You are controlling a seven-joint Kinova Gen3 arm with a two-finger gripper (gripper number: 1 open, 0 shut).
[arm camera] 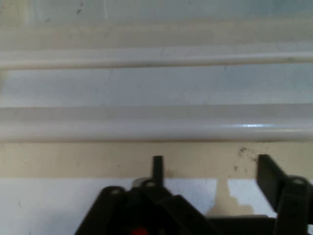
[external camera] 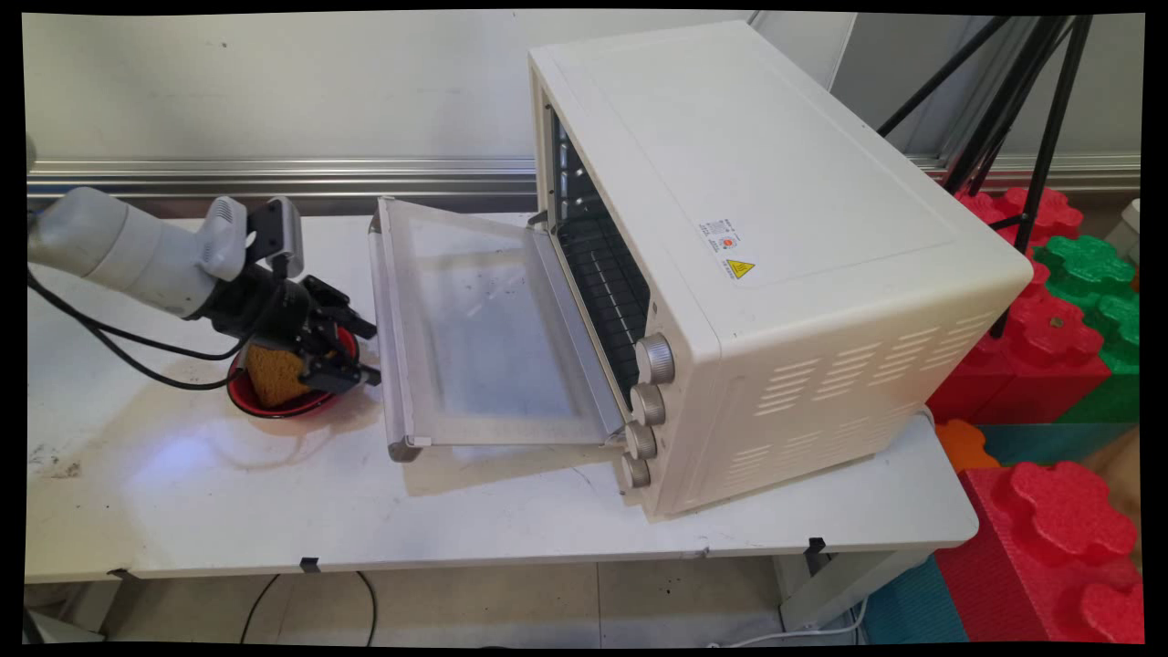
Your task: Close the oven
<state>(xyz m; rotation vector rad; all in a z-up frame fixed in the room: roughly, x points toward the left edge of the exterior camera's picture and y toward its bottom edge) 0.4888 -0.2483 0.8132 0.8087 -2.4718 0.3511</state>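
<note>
Tool (external camera: 365, 351) beside oven's flat glass door (external camera: 484, 328)

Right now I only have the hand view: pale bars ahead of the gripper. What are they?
Observer: The folded-down door of a white toaster oven; you face its handle.
Operator: Anything near the gripper?
Observer: A red bowl holding a brown-yellow block, just behind the gripper.
Operator: Oven loaded?
Observer: Only a dark wire rack shows inside.
</note>
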